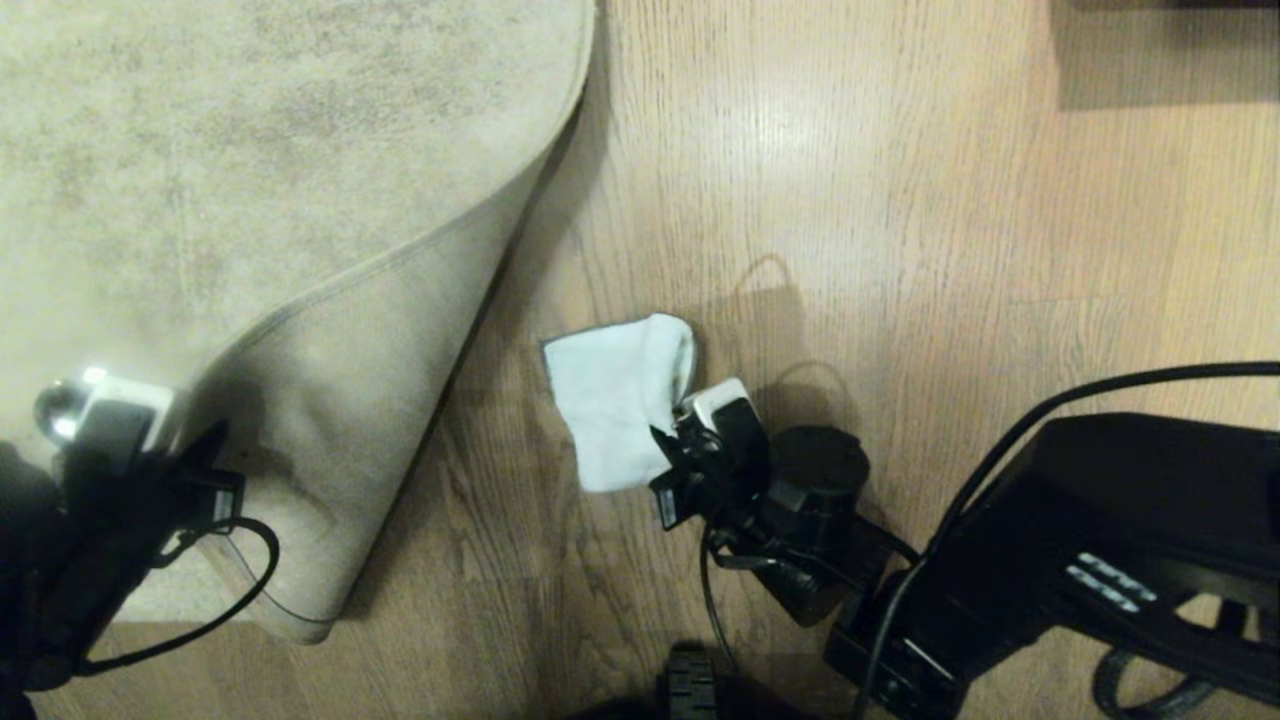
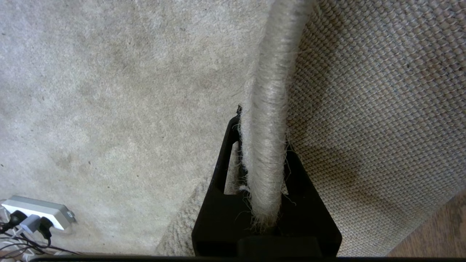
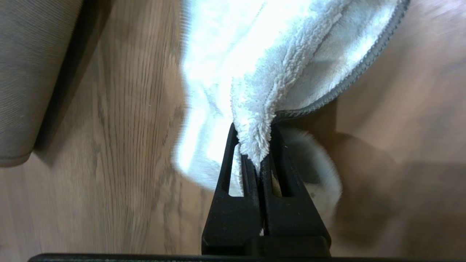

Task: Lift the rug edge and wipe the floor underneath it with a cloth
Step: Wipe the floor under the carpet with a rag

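While lifted: one rug edge (image 2: 264, 120), one cloth (image 1: 615, 410).

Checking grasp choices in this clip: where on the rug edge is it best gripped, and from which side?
On the thin bound border of the rug edge, near the folded-back corner, coming edge-on from the bare floor side. The border is narrow enough for the left gripper fingers to straddle, as they do here, woven underside showing.

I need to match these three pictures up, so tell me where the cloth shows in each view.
Head view: the cloth lies mid-frame on the floor, pinched by the right gripper.
Left wrist view: not in it.
Right wrist view: the cloth fills the upper middle, clamped between the fingers.
Shared landmark: the rug edge, lifted by the left gripper.
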Available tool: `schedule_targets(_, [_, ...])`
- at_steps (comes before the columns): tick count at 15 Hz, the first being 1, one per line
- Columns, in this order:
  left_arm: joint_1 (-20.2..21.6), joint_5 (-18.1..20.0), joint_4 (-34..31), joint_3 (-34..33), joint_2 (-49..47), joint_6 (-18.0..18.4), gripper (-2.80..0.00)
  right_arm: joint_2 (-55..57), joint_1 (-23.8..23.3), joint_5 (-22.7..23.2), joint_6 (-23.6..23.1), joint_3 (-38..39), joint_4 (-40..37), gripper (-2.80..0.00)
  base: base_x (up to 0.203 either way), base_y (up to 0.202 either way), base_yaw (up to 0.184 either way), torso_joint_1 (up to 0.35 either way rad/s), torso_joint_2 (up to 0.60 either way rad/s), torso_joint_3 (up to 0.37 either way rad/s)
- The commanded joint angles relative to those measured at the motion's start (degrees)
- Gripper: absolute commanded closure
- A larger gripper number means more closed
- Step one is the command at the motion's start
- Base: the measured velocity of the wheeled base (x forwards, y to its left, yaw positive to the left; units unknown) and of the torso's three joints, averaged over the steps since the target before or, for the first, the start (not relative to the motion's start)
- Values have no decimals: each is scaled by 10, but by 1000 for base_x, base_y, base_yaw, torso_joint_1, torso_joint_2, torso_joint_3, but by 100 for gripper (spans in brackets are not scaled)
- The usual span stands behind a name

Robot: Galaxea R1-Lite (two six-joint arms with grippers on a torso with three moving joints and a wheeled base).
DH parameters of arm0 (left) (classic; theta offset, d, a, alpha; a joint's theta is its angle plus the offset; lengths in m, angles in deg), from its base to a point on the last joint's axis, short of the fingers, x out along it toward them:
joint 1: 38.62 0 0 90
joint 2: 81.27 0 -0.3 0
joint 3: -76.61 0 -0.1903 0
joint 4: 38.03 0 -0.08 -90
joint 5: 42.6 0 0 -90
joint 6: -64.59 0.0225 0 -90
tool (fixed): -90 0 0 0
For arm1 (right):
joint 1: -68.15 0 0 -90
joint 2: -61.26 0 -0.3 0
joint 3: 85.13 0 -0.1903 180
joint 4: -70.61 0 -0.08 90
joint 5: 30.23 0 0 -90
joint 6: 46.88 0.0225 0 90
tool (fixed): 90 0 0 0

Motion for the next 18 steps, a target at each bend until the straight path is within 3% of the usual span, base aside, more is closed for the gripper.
schedule_targets(1, [0,0,5,-1,1,1,0,-83,-2,-1,-6,48,-3,0,0,0,0,0,0,0])
schedule_targets(6, [0,-1,5,0,2,1,0,-103,91,-1,-8,46,-70,0,0,0,0,0,0,0])
schedule_targets(11, [0,-1,5,-1,2,2,0,-20,194,-1,-5,-76,-136,0,0,0,0,0,0,0])
schedule_targets(18, [0,0,5,3,2,2,0,101,220,1,-2,-185,-149,0,0,0,0,0,0,0])
